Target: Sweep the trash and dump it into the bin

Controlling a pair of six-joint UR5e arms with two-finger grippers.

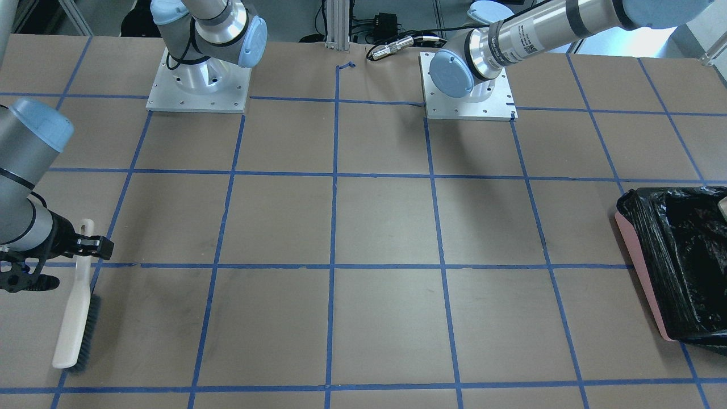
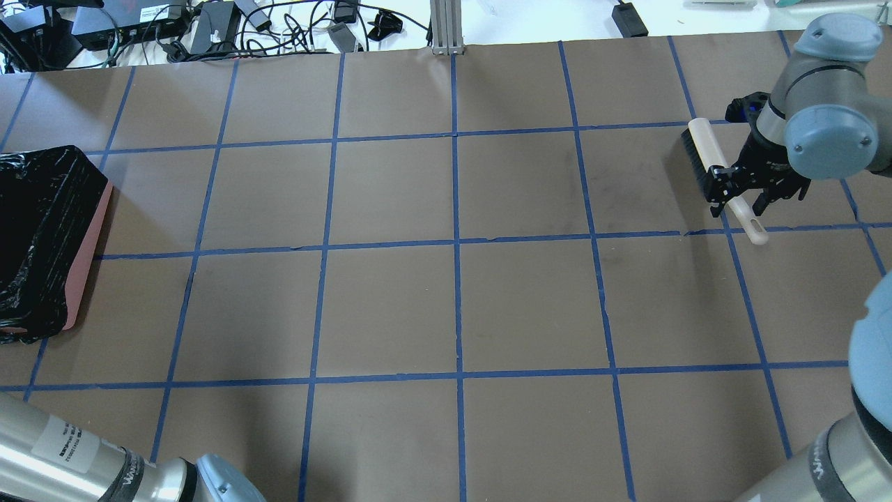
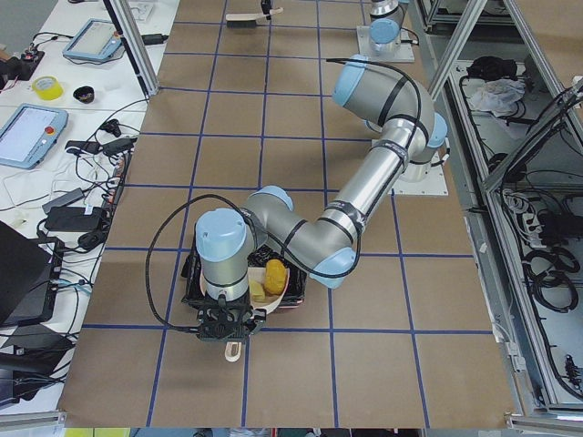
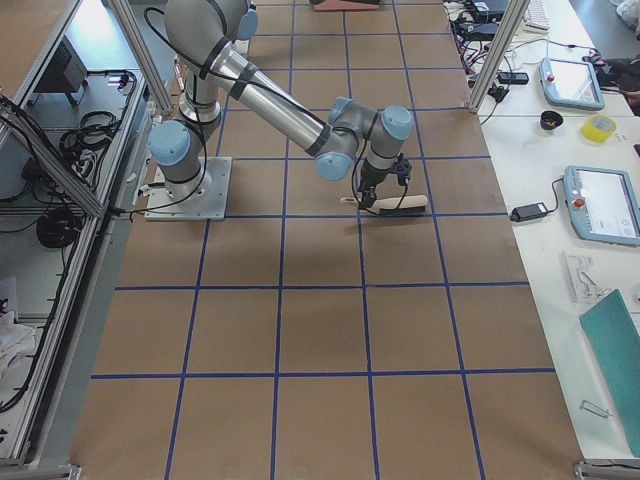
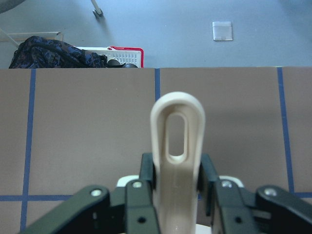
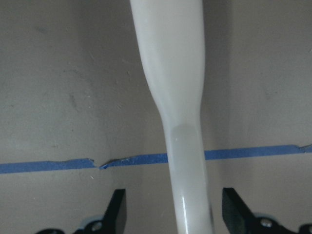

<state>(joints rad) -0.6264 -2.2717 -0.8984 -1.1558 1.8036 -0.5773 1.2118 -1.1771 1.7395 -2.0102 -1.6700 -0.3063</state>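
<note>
My left gripper is shut on the slotted beige handle of the dustpan and holds the pan over the bin. The bin is pink with a black bag and also shows in the front view and the overhead view. A yellow-brown lump and a pale cream slice lie in the pan. The sponge block is out of view. My right gripper is open, its jaws either side of the handle of the beige brush, which lies on the table.
The brown table has a blue tape grid. The two arm bases stand at its robot side. Cables and power units lie beyond its far edge. Tablets and tape rolls sit on side benches.
</note>
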